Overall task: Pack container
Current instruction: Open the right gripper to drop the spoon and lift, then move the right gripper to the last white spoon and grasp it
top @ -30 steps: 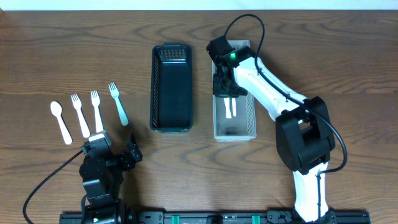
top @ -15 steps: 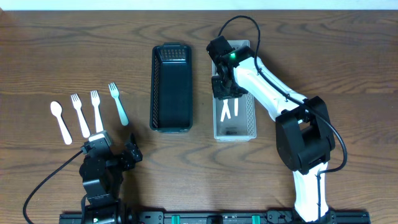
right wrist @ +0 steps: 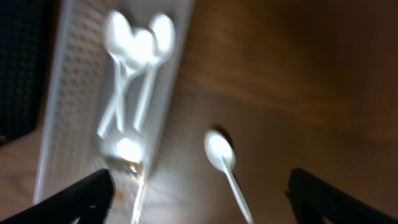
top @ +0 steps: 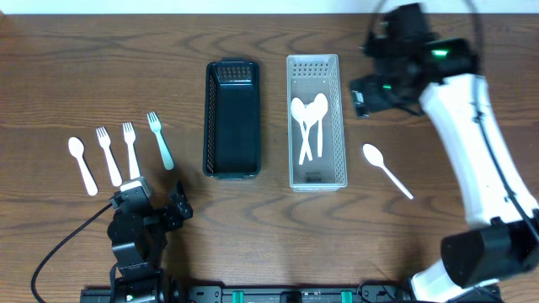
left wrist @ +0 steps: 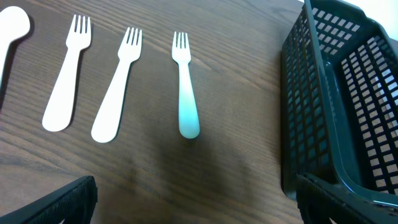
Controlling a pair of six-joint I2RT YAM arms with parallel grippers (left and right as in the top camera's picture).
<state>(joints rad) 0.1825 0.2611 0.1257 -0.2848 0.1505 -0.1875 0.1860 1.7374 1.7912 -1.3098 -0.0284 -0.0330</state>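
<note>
The clear container stands at the table's middle with three white spoons lying in it, also blurred in the right wrist view as spoons in the container. Another white spoon lies on the wood right of it. My right gripper hangs open and empty above the table, right of the container. Far left lie a white spoon, two white forks and a teal fork. My left gripper rests open near the front edge, below them.
A black mesh basket stands just left of the clear container, nothing visible in it. The wood table runs past every edge but the top of the overhead view.
My right gripper opened and let go of spoons into the clear container, then rose and swung to the right. The spoon on the table now shows. The left arm stayed still.
</note>
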